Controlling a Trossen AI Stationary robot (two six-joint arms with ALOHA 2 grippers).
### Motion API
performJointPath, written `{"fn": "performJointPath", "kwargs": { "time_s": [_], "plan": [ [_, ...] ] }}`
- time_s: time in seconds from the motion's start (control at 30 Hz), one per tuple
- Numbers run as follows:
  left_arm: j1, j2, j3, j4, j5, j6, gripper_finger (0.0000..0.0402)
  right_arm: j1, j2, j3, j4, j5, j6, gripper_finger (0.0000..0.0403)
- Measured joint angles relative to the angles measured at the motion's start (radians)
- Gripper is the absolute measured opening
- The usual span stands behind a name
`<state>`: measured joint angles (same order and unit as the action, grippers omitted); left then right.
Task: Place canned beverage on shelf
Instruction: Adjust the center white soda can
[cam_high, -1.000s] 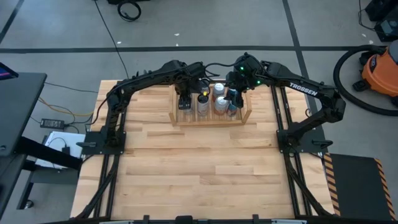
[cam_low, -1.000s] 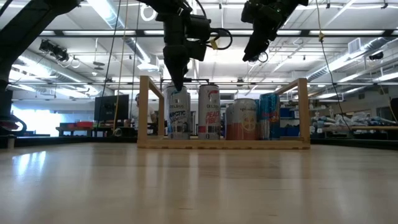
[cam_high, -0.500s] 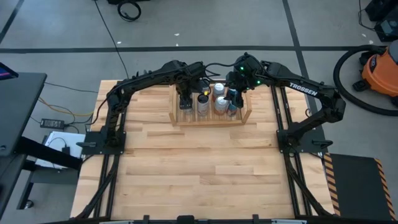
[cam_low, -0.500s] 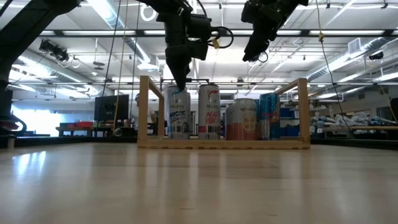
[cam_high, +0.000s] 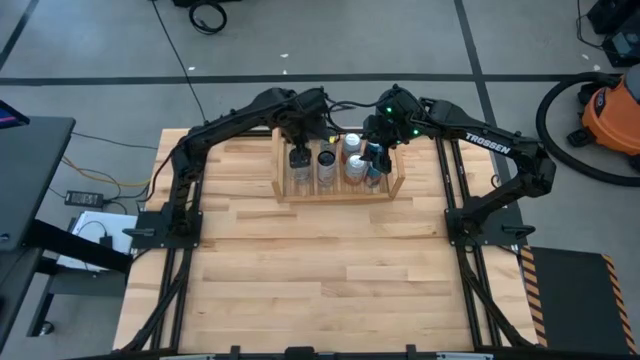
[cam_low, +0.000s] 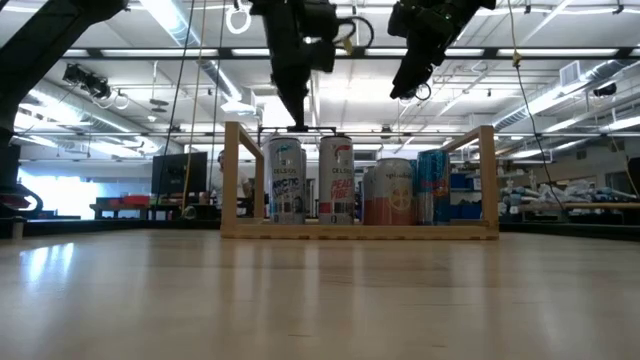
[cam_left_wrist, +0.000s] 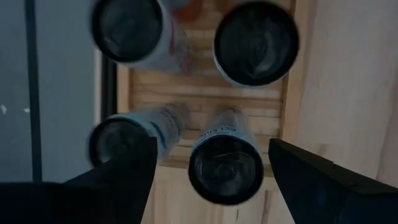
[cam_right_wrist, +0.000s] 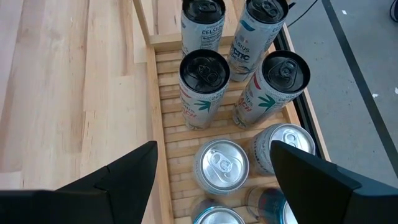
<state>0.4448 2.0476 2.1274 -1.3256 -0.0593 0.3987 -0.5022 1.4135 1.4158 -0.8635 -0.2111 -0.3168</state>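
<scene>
Presently, on the far left of the high view, a dark desk (cam_high: 30, 190) stands beside the wooden table (cam_high: 320, 270), with a power strip (cam_high: 88, 198) and cables on the floor between them. The left gripper (cam_high: 298, 128) hangs above the left end of the shelf (cam_high: 338, 190), fingers parted and holding nothing; in the low view it (cam_low: 296, 105) sits clear above the top of the tall white can (cam_low: 287, 180), which stands upright just inside the left side board. Immediately right of that can stands a second tall can with red lettering (cam_low: 336, 180), then a shorter orange can (cam_low: 389, 192) and a blue can (cam_low: 433, 186) towards the right side board. The right wrist view shows the cans in two rows on the slatted base, close-packed. The right gripper (cam_high: 377, 128) hovers above the right half of the shelf, jaws apart and empty, well above the can tops (cam_low: 410, 75). Furthest right, an orange shop vacuum (cam_high: 612, 112) with a black hose rests on the floor.
</scene>
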Motion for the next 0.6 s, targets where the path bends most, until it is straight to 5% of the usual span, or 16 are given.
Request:
{"fn": "performJointPath", "kwargs": {
  "time_s": [0.3, 0.6],
  "plan": [
    [-0.024, -0.022, 0.232, -0.082, -0.008, -0.077, 0.0309, 0.002, 0.02, 0.001, 0.035, -0.002, -0.05, 0.0321],
    [-0.035, -0.091, 0.208, -0.111, -0.016, -0.123, 0.0309, 0.003, 0.107, 0.001, 0.189, -0.053, -0.152, 0.032]
  ]
}}
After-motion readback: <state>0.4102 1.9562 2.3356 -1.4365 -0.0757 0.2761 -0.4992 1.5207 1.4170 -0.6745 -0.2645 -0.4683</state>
